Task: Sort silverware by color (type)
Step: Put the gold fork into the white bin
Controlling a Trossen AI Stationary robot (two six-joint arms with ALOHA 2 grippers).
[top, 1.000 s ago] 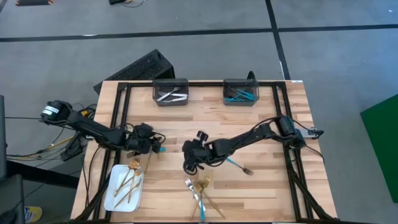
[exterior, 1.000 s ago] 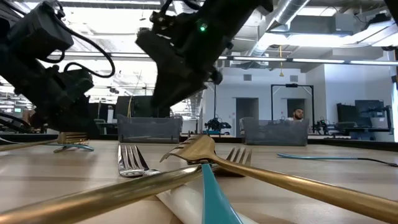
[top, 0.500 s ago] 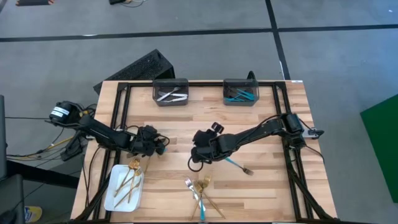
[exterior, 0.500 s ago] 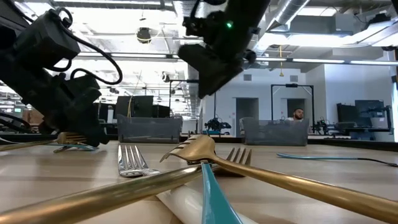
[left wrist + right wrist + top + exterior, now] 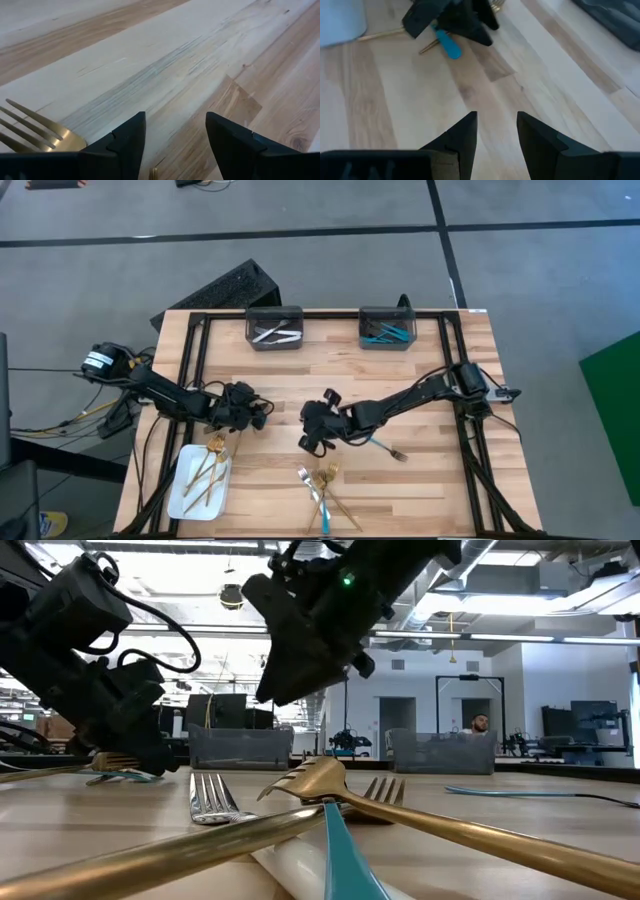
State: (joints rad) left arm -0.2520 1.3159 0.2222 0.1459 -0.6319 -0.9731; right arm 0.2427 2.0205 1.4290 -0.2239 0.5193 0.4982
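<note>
Wooden desk [image 5: 420, 480], sorting half done: bins filled beyond the white tray [image 5: 178, 498], loose silverware [image 5: 322, 485] beside it; both tools [image 5: 262, 413] [image 5: 310, 442] open, empty.

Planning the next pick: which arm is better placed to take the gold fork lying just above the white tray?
Left. Its open end effector sits right by that gold fork, whose tines show left of its fingers in the left wrist view. The right end effector hangs over mid-table, farther off.
</note>
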